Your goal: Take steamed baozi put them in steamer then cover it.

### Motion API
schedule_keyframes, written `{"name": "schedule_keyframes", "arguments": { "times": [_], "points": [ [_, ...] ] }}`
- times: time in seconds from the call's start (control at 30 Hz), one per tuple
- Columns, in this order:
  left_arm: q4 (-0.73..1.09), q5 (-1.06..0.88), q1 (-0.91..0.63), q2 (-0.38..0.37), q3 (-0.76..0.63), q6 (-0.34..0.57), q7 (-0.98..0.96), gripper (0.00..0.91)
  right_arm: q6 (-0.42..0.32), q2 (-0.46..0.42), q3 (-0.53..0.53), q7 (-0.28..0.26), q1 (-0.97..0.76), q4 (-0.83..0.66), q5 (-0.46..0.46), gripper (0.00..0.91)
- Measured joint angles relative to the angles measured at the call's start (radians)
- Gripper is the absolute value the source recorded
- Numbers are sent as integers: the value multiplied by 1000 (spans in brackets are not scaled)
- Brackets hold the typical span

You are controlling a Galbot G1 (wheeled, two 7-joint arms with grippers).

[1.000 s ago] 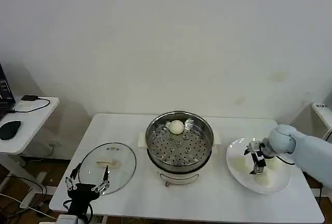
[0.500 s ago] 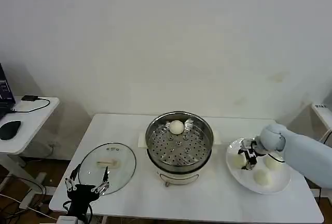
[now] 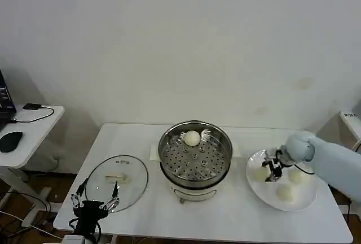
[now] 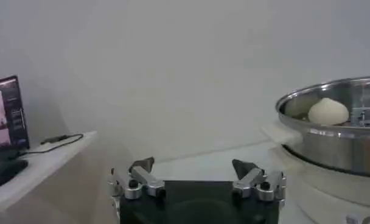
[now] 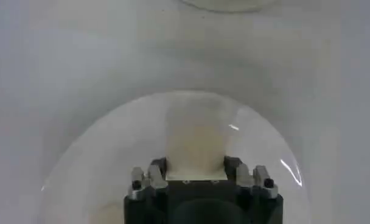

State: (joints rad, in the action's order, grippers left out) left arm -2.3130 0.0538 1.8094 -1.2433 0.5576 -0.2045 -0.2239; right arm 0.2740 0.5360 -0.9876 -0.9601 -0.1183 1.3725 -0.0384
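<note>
Glass is lying at the left of the white counter: the cover is resting flat there, pale handle up, well apart from the steamer. Just in front of it, at the counter's near-left corner, the left end effector is hanging idle with its fingers spread wide and nothing between them. In its wrist view, the left end effector is pointing at the blank wall between a side desk carrying a monitor and the steamer.

At the middle of the counter the steamer is standing uncovered. One steamed baozi is sitting on the perforated tray towards the far rim; the same baozi is peeking over the steel wall in the left wrist view.

Further right, a white plate is holding three more buns. The right end effector is reaching down over the plate, at the leftmost bun. In its wrist view, the right end effector is facing a pale cream shape. It is gripping the leftmost bun.
</note>
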Motion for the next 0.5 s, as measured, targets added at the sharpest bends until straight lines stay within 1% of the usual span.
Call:
{"name": "schedule_keyframes", "arguments": {
  "times": [0.13, 0.27, 0.37, 0.5],
  "points": [
    [6, 1, -10, 3, -6, -1, 0, 907, 15, -21, -87, -2, -144, 67, -51, 635],
    [9, 6, -24, 3, -11, -2, 0, 907, 31, -24, -180, 2, -300, 132, -113, 645],
    [12, 10, -32, 6, -11, -2, 0, 907, 52, -11, -247, 10, -407, 174, -168, 645],
    [18, 11, -45, 4, -13, -2, -4, 907, 90, 34, -315, 26, -513, 220, -252, 645]
  ]
}}
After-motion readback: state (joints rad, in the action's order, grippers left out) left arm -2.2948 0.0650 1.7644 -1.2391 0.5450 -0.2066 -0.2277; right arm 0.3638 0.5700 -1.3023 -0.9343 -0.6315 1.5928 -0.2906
